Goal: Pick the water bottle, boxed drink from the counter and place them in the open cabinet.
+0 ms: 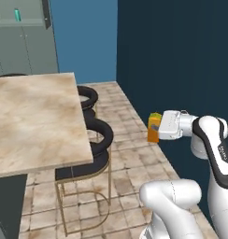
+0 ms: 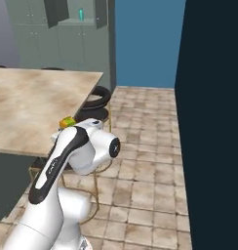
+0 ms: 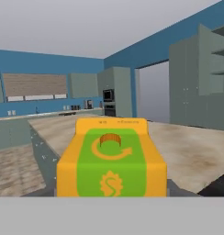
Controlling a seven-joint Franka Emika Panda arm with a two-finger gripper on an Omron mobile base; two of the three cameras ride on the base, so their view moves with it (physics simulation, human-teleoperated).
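My claw (image 1: 155,129) is clenched on the boxed drink (image 1: 153,128), an orange carton held in the air beside the marbled stone tabletop (image 1: 36,116). Hand view gives its green gabled top; left base view shows the teal water bottle (image 1: 17,15) on the open cabinet (image 1: 22,28) shelf.

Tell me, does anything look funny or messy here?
Nothing is spilled or broken. The boxed drink is up in the air off the counter, but only because the gripper holds it.
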